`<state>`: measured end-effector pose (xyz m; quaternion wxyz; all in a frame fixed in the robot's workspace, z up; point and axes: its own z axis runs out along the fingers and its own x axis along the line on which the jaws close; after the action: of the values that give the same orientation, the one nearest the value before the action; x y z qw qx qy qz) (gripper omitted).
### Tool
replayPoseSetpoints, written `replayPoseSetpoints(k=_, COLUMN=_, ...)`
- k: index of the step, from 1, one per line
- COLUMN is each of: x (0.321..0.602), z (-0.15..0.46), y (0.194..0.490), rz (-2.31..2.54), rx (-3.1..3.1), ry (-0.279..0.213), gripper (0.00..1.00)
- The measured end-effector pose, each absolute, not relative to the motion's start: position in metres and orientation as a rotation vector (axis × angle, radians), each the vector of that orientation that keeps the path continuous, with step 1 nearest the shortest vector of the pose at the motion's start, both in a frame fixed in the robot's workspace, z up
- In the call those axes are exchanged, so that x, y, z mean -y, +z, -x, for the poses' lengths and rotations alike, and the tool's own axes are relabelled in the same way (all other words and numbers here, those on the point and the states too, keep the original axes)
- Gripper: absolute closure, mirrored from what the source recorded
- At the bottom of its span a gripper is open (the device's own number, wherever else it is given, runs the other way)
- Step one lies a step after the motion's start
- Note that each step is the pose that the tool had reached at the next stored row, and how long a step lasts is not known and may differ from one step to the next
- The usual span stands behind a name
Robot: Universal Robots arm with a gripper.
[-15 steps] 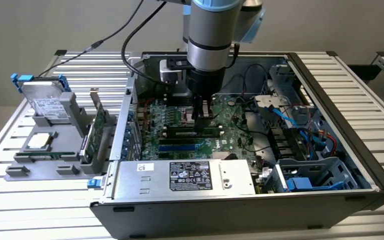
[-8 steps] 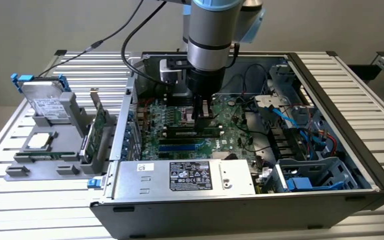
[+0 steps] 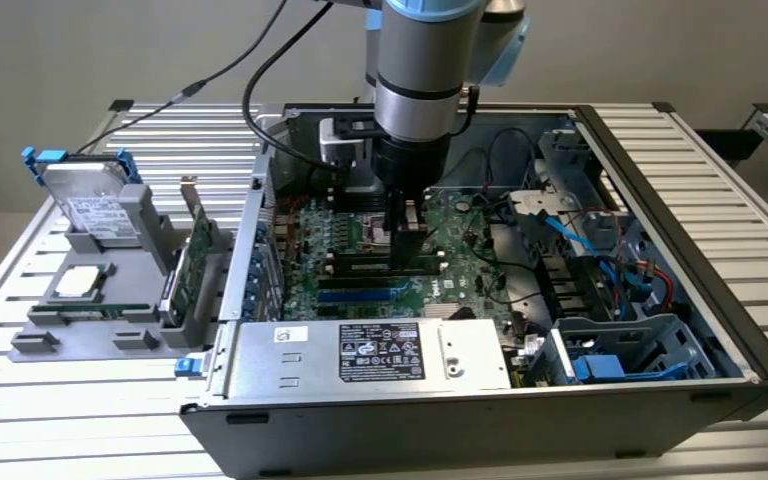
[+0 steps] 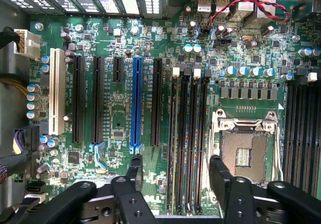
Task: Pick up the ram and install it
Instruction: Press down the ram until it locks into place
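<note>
The slatted worktop (image 3: 704, 150) carries an open PC case (image 3: 744, 330) and, just beside it on the exterior view's left, a grey tray (image 3: 37, 345). Inside the case the arm hangs over the motherboard (image 4: 115, 43) with the claw (image 4: 175, 161) spread wide and holding nothing, its tips above the row of black memory slots (image 4: 189, 133), one of which holds a stick. The ram (image 3: 91, 312) seems to be the thin green stick standing in that slot, right below the open claw. The pickup has been made and the stick let go in the slot, so the step in hand is the seating of that stick. To do it well, I judge the arm should stay over the slot, close the jaws, and press the stick down until it seats.
</note>
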<state>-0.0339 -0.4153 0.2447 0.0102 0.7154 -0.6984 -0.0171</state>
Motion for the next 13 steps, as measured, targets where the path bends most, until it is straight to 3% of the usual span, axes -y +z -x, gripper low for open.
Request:
replayPoseSetpoints(k=1, x=0.4152, z=0.0338, y=0.2447, rz=-2.233, rx=2.180, ry=-0.053, gripper=0.34)
replayPoseSetpoints(k=5, x=0.4153, z=0.0338, y=0.2448, rz=-2.233, rx=2.180, ry=-0.053, gripper=0.36)
replayPoseSetpoints(k=6, x=0.4153, z=0.0338, y=0.2447, rz=-2.233, rx=2.180, ry=-0.053, gripper=0.43)
replayPoseSetpoints(k=7, x=0.4153, z=0.0339, y=0.2448, rz=-2.233, rx=2.180, ry=-0.053, gripper=0.43)
replayPoseSetpoints(k=11, x=0.4153, z=0.0338, y=0.2447, rz=-2.233, rx=2.180, ry=-0.053, gripper=0.67)
replayPoseSetpoints(k=13, x=0.4153, z=0.0338, y=0.2447, rz=-2.233, rx=2.180, ry=-0.053, gripper=0.73)
